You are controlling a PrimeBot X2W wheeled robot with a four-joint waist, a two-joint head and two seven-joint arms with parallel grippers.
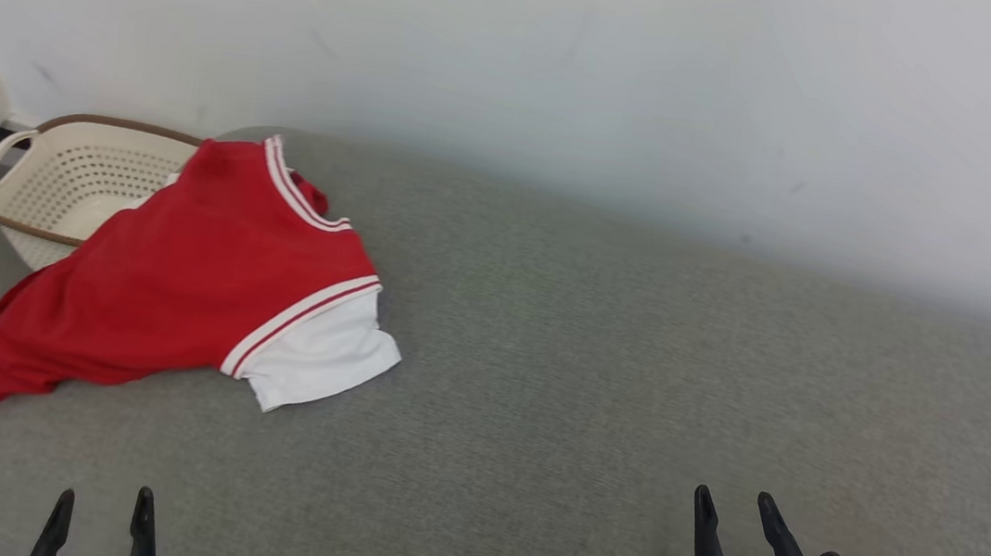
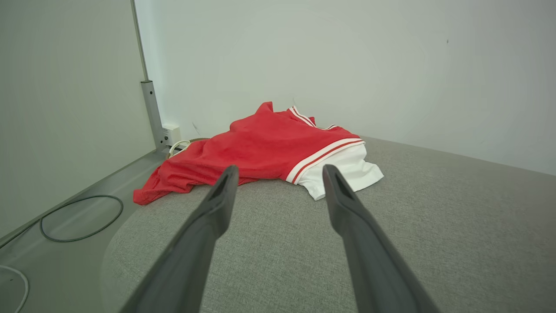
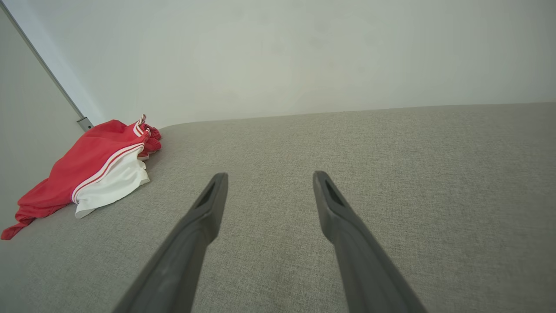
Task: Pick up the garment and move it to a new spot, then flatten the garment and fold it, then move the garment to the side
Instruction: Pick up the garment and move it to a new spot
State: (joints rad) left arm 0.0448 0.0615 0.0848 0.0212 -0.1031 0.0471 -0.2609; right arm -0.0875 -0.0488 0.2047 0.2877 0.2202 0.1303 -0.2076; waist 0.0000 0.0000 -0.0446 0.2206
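Observation:
The garment point(image 1: 196, 281) is a red shirt with a white sleeve and white-striped trim, lying crumpled at the far left of the grey fabric surface point(image 1: 598, 364), its hem hanging over the left edge. The same garment point(image 2: 269, 148) shows ahead of my left fingers, and as the garment point(image 3: 93, 174) at the far left in the right wrist view. My left gripper point(image 1: 103, 504) stands open at the near left, well short of the shirt. My right gripper point(image 1: 735, 506) stands open at the near right, far from it. Nothing is between either pair of fingers.
A cream perforated basket point(image 1: 69, 173) with a brown rim stands off the surface's far left edge, partly under the shirt. A pale wall point(image 1: 576, 63) runs behind. Grey floor with a looped cable point(image 2: 82, 217) lies left of the rounded edge.

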